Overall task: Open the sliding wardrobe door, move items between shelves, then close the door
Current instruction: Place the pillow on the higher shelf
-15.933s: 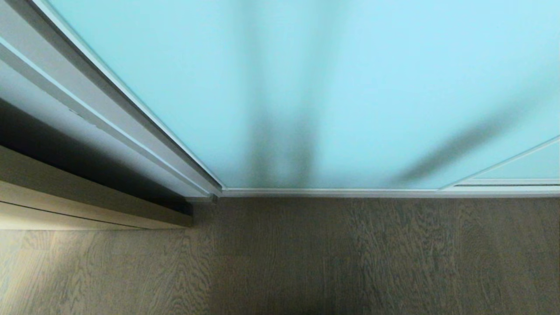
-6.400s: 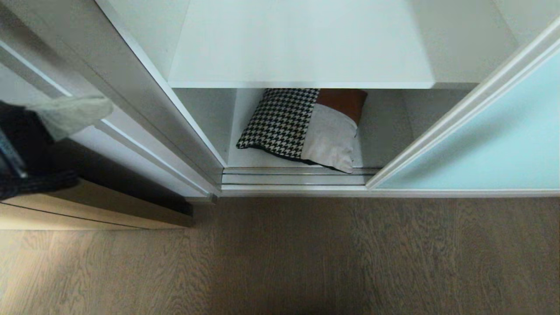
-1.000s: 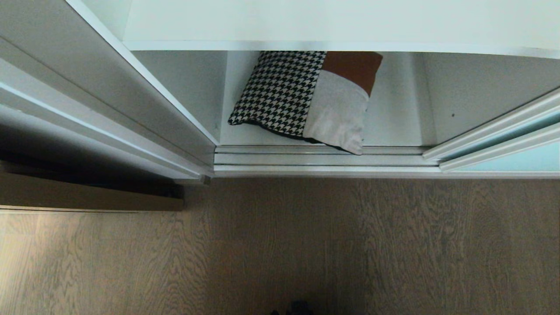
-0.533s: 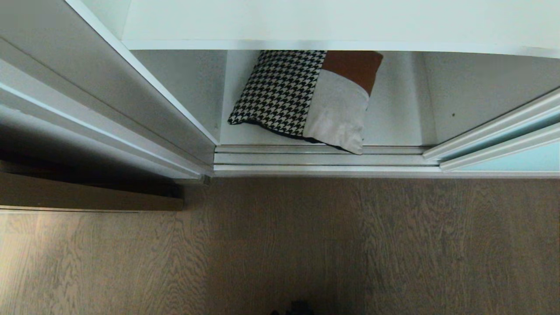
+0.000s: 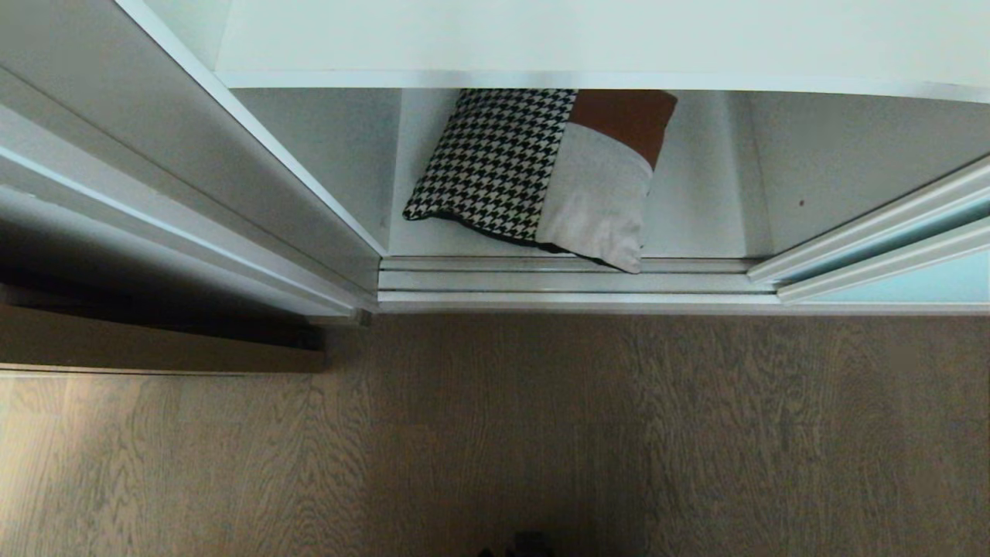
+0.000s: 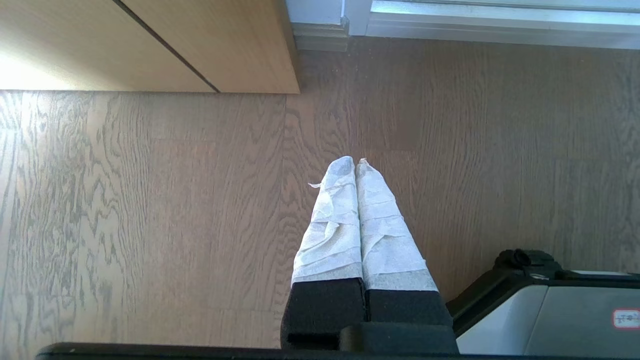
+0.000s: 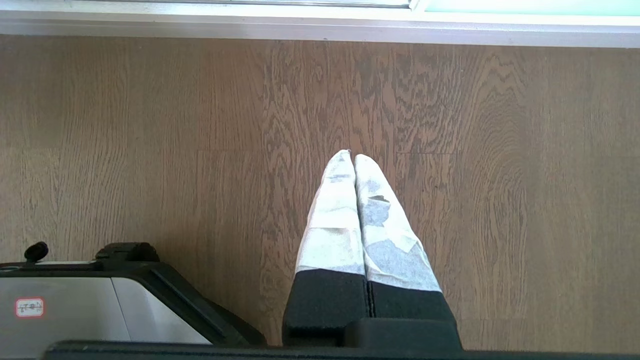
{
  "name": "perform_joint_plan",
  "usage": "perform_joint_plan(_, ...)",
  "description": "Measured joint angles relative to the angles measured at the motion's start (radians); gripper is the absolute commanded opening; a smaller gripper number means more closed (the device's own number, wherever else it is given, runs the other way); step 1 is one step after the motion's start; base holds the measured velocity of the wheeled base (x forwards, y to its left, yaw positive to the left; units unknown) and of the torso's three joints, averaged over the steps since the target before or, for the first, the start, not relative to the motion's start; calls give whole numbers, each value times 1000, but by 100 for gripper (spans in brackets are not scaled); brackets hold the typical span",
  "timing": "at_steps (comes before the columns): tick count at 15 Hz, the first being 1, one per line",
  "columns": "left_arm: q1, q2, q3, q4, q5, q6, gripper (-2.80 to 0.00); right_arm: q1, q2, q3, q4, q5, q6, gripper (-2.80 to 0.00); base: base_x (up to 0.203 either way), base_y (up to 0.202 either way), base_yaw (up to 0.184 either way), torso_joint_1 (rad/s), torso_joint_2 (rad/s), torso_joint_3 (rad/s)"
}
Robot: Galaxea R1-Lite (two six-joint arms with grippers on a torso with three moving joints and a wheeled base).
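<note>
The sliding wardrobe door [image 5: 920, 288], pale aqua glass in a silver frame, stands slid away to the right, so the wardrobe is open. A patchwork cushion [image 5: 541, 174] of houndstooth, brown and cream patches lies on the bottom white shelf [image 5: 696, 216], leaning toward the floor track. Above it a second white shelf [image 5: 541, 39] juts out, bare. My left gripper [image 6: 355, 161] hangs shut over the wooden floor, holding nothing. My right gripper [image 7: 352, 154] hangs the same way, shut and empty. Neither arm shows in the head view.
The silver floor track [image 5: 572, 282] runs along the wardrobe's front edge. A light wooden cabinet [image 6: 150, 45] stands to the left of the wardrobe. My grey and black base [image 6: 550, 305] sits on the wood floor [image 5: 495, 433] in front of the opening.
Over the last second nothing has moved. Earlier, the aqua door covered the opening; it has since slid right, uncovering the cushion and shelves, and the head view has shifted.
</note>
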State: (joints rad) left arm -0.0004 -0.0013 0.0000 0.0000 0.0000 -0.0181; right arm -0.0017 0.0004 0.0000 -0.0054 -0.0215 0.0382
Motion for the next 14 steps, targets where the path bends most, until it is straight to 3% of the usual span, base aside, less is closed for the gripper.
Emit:
perform_joint_plan(8,0,0,0,0,0,0,-280,0,1,-28,35,-13,-32,-280,0,0,0,0,0,0)
perform_joint_plan(14,0,1,0,0,0,0,-280,2,175,-432,281,4,29,-280,0,0,0,0,0,0)
